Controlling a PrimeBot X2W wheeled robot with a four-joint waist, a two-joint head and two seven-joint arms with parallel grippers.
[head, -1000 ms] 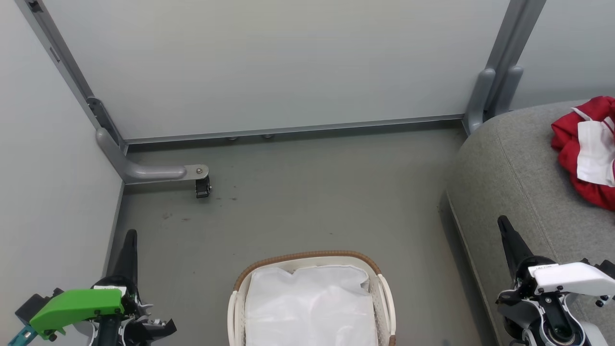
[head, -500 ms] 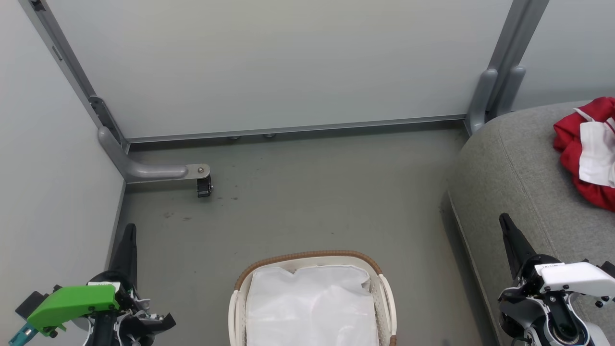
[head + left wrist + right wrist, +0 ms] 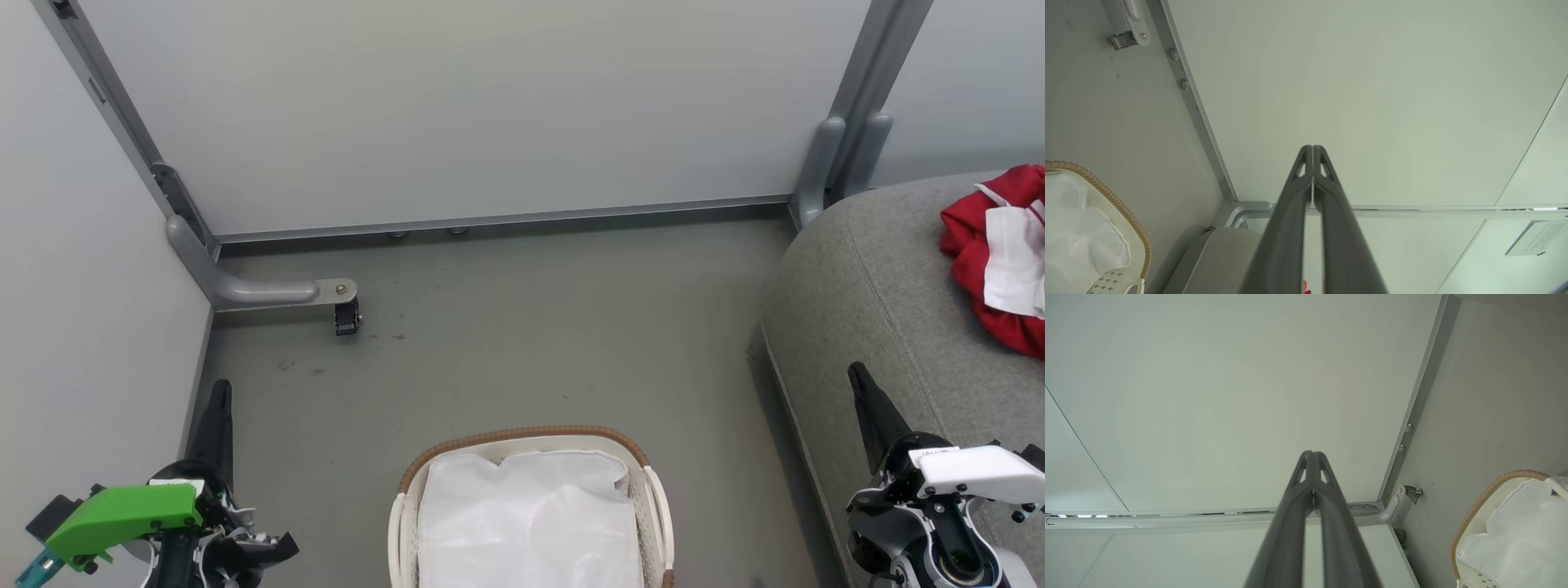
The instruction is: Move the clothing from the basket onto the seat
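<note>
- The red clothing [image 3: 971, 253] lies bunched on the grey seat [image 3: 865, 286].
- The basket [image 3: 522, 434] stands on the floor [image 3: 531, 343], white liner [image 3: 522, 523] inside.
- The left hand [image 3: 220, 385] and the right hand [image 3: 855, 371] each have their fingers pressed together, empty.

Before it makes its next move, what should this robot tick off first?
1. Left gripper shut, holding nothing: ok.
2. Right gripper shut, holding nothing: ok.
3. Bright red and white soft clothing lies on the large grey fabric seat: ok.
4. Oval cream plastic basket with brown woven rim stands upright on the floor between the grippers: ok.
5. Basket free of red clothing: cannot tell; crumpled white sheet covers its inside.
</note>
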